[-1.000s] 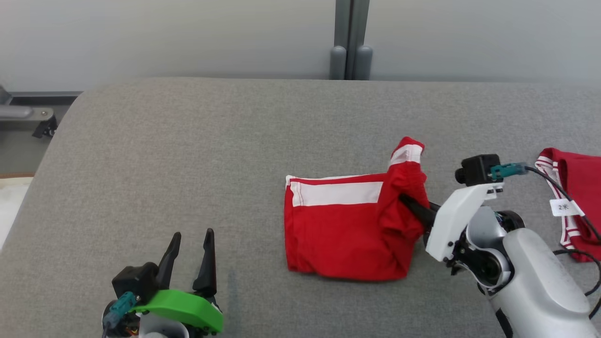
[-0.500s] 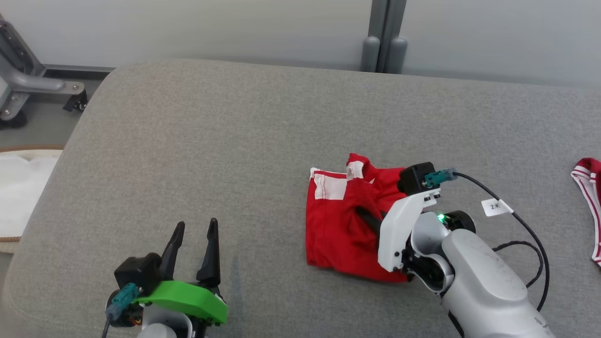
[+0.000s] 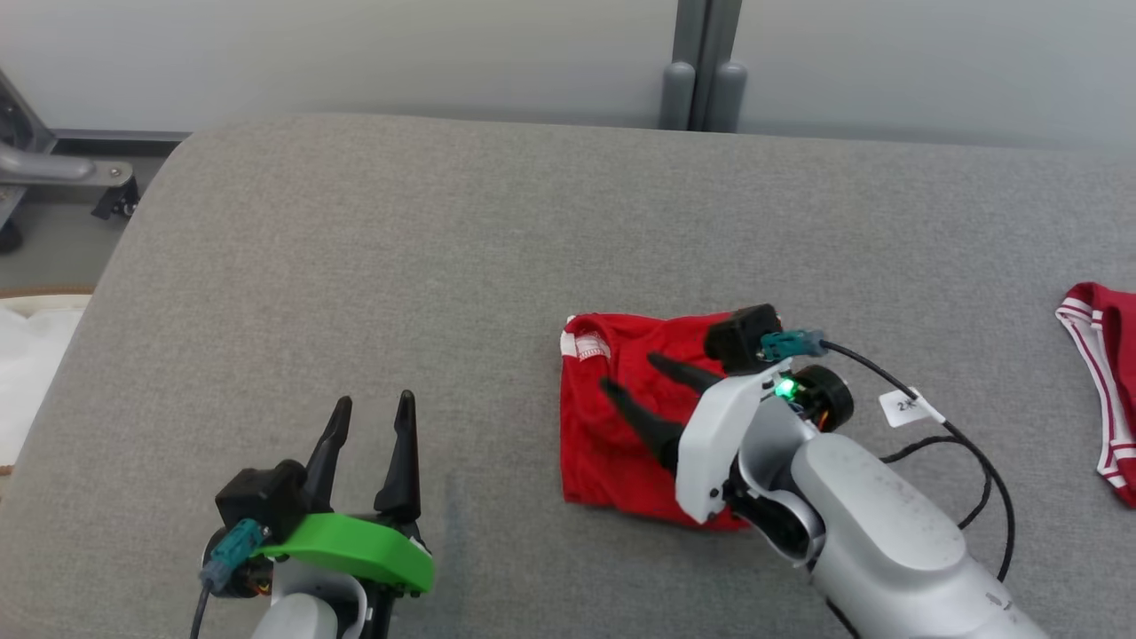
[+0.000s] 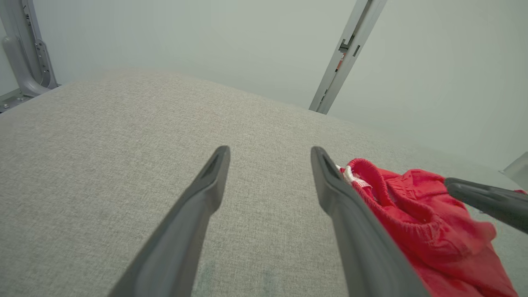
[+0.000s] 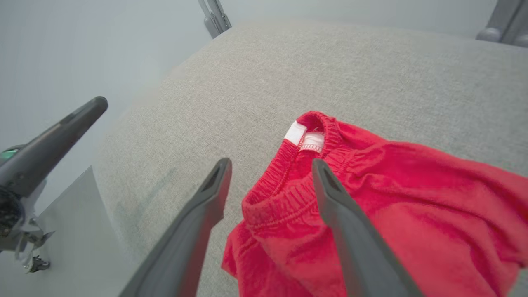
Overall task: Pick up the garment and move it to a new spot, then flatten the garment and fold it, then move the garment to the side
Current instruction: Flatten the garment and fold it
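I am working the fold, and the garment (image 3: 612,444) is lying doubled over on the grey padded surface (image 3: 355,266), a little right of centre in the head view. My right gripper (image 3: 628,373) is hovering over its upper left part with both fingers spread wide and nothing between them. The left gripper (image 3: 374,404) is waiting well apart at the lower left, its fingers also apart and empty.

In the right wrist view the fingers are straddling the elastic waistband (image 5: 284,198). I cannot quite tell whether one tip is brushing the cloth. So I am planning to lift straight up and back rather than sweep sideways, since a snag would likely drag the top layer open. After that I would be pressing the fold flat and checking that the edges line up.

A second ago the right fingers were pinching the garment's right edge, with a long white band showing. Now that side is lying folded over to the left, only a small white patch (image 3: 586,346) is showing at the top corner, and the fingers have let go. The camera has also swung, so the second red garment (image 3: 1096,355) is sitting nearer the frame's edge.
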You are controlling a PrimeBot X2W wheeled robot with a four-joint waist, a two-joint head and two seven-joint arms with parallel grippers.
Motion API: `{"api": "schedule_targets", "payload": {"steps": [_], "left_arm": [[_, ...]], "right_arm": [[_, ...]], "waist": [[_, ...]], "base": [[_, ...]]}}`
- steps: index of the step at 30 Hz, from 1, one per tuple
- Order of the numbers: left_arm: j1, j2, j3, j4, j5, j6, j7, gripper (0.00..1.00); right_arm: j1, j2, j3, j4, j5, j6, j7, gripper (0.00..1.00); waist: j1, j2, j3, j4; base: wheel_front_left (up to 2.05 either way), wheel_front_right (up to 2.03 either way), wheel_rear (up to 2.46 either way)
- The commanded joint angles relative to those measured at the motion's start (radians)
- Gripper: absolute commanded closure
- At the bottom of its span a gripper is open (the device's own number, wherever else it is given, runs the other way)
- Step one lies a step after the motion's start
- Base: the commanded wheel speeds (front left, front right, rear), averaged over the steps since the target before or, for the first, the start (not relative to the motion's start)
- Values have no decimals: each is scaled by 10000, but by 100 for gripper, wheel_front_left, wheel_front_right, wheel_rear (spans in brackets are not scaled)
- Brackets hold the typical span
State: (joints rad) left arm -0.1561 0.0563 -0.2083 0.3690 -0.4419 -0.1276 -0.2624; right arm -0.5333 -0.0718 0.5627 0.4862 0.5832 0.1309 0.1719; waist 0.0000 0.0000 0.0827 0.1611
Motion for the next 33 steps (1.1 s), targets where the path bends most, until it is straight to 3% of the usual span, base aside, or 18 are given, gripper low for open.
{"api": "schedule_targets", "payload": {"steps": [1, 8, 16, 25, 33], "left_arm": [[-193, 10, -14, -23, 56, -40, -29, 0], [-467, -2, -191, -11, 207, -45, -29, 0], [-407, -17, 28, 41, 544, 4, -29, 0], [442, -27, 689, -23, 976, 25, -31, 0], [1217, -40, 1090, -146, 1063, 8, -29, 0]], "right_arm": [[-128, -193, -33, 20, -244, -6, -333, 0], [-162, -478, -1202, 575, -1892, -6, -2272, 0], [664, -185, -3374, 1125, -3280, -6, -3914, 0], [2287, 175, -5553, 527, -4534, -6, -4371, 0], [3974, 192, -5655, -983, -3939, -6, -4376, 0]], "waist": [[0, 0, -42, -137], [0, 0, -292, -485], [0, 0, -669, -855], [0, 0, -1018, -1185], [0, 0, -1156, -1259]], "base": [[0, 0, 0], [0, 0, 0], [0, 0, 0], [0, 0, 0], [0, 0, 0]]}}
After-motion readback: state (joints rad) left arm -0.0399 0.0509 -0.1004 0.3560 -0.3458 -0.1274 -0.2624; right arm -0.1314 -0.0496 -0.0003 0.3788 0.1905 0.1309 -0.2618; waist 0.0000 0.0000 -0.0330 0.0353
